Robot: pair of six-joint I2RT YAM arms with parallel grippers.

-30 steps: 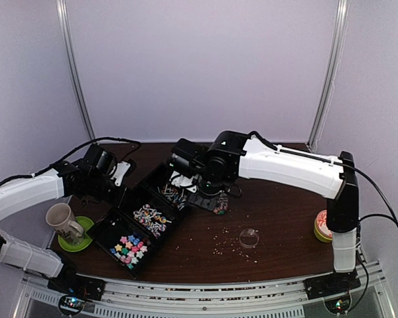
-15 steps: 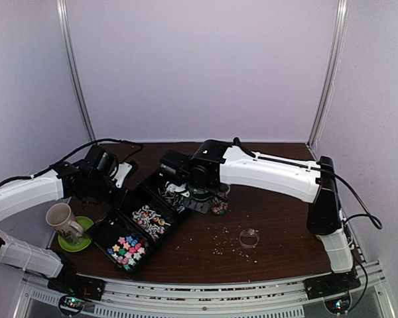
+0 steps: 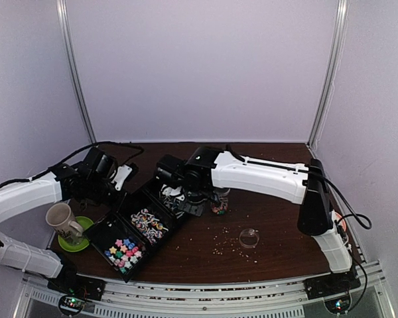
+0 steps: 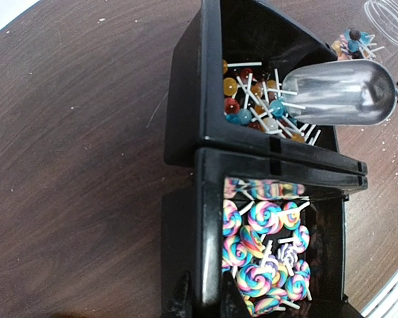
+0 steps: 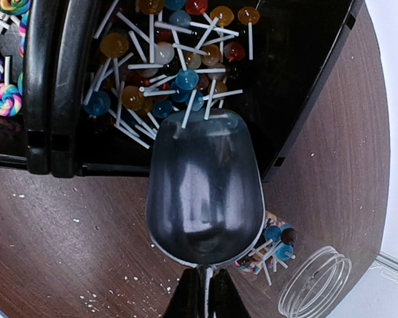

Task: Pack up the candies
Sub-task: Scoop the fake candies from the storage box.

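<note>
A black three-compartment tray [image 3: 103, 226] holds the candies: star pieces [image 3: 123, 250] nearest, swirl lollipops [image 4: 265, 258] in the middle, round lollipops on white sticks [image 5: 166, 66] in the far compartment. My left gripper [image 4: 202, 291] is shut on the tray wall [image 4: 209, 218] beside the swirl lollipops. My right gripper [image 5: 205, 285] is shut on the handle of a metal scoop [image 5: 202, 185]. The scoop is empty, and its front lip lies over the round lollipops. In the top view the right gripper [image 3: 186, 192] is above the tray's far end.
A few lollipops [image 5: 272, 245] lie inside a clear jar [image 5: 315, 285] right of the tray. A clear lid [image 3: 249, 237] and pale crumbs [image 3: 222, 244] lie on the table's front. A mug [image 3: 63, 220] stands on a green saucer [image 3: 76, 241] at the left.
The right arm has lowered the scoop over the tray's far compartment. The left gripper has kept its hold on the tray wall.
</note>
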